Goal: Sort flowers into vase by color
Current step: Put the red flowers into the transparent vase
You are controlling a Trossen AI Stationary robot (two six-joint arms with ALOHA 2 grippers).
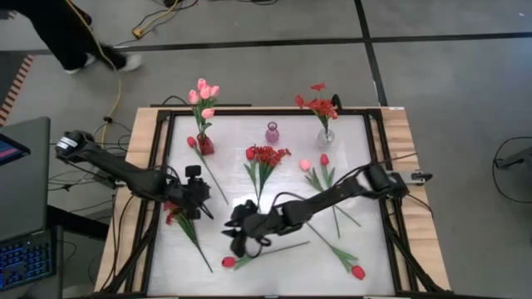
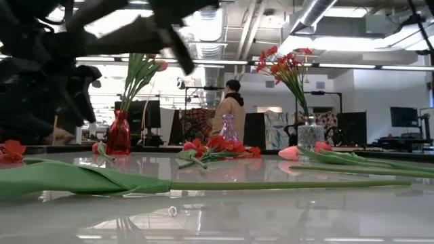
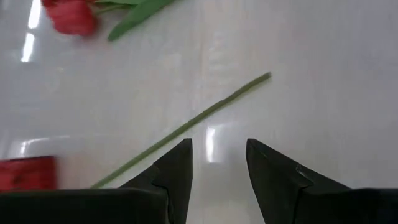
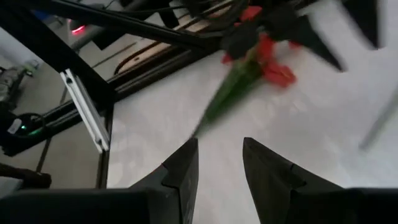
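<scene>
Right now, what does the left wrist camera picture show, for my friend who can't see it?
The left hand, open and empty, hangs over a white table. A thin green stem lies ahead of it, with a red tulip farther off.

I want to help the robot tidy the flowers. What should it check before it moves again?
1. Left gripper open, nothing in it: ok.
2. Right gripper open, nothing in it: ok.
3. Red vase standing upright with pink tulips: ok.
4. Purple vase upright: ok.
5. Clear vase upright with red flowers: ok.
6. All flowers sorted: not ok; a red tulip lies on the table.
</scene>
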